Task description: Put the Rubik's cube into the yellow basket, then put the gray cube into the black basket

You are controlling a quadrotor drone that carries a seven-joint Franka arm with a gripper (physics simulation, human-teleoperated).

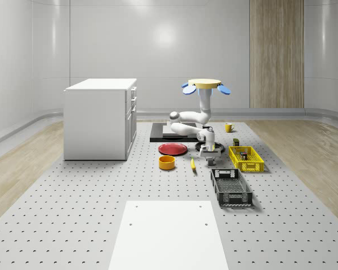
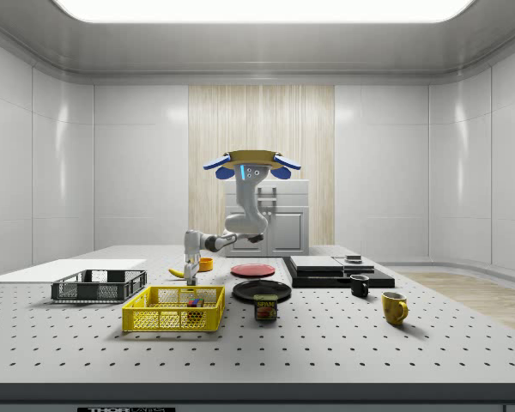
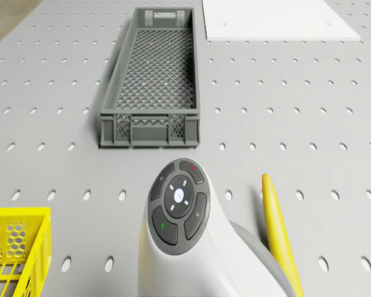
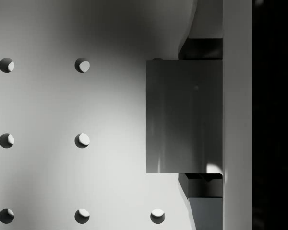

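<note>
Drone hovers over the desk; gripper fingers straddle the gray cube, should close squarely, black basket at five o'clock.

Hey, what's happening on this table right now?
A drone carrying a white arm hovers above the pegboard table. Its arm reaches down so the gripper sits low over the tabletop, between the yellow basket and a banana. In the wrist view, a gray cube sits between the fingers. The Rubik's cube already lies in the yellow basket, and the black basket nearby holds nothing yet.
</note>
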